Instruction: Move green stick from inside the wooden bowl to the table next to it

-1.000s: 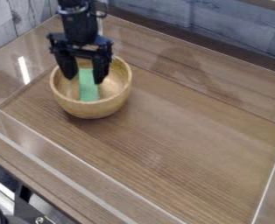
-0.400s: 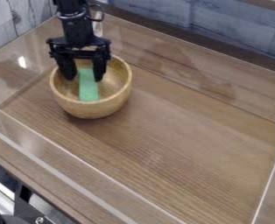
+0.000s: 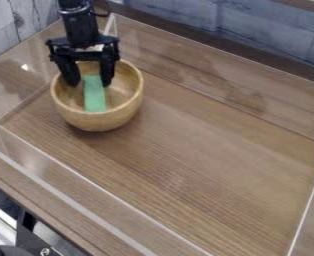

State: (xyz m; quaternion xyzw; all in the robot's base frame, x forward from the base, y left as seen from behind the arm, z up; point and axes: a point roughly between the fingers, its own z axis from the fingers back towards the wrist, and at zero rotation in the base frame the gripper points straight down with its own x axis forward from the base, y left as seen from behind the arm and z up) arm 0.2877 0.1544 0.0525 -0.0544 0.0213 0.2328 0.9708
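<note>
The wooden bowl point(image 3: 120, 110) sits on the table point(image 3: 213, 150) at the upper left. Inside it lies the bright green stick point(image 3: 93, 96), leaning from the bowl's floor up toward the far wall. My black gripper point(image 3: 89, 76) points straight down over the far half of the bowl. It is open, with one finger on each side of the stick's upper end and the fingertips point(image 3: 70, 77) down at about rim height. Nothing is gripped. The stick's top end is partly hidden behind the gripper.
Clear plastic walls point(image 3: 146, 215) run along the table's edges, one close behind and to the left of the bowl. Bare wood-grain tabletop stretches to the right of and in front of the bowl.
The gripper has shifted left and a little away from the camera, rolling slightly and sinking a touch toward the stick. The bowl now sits slightly further left. The jaws stay wide.
</note>
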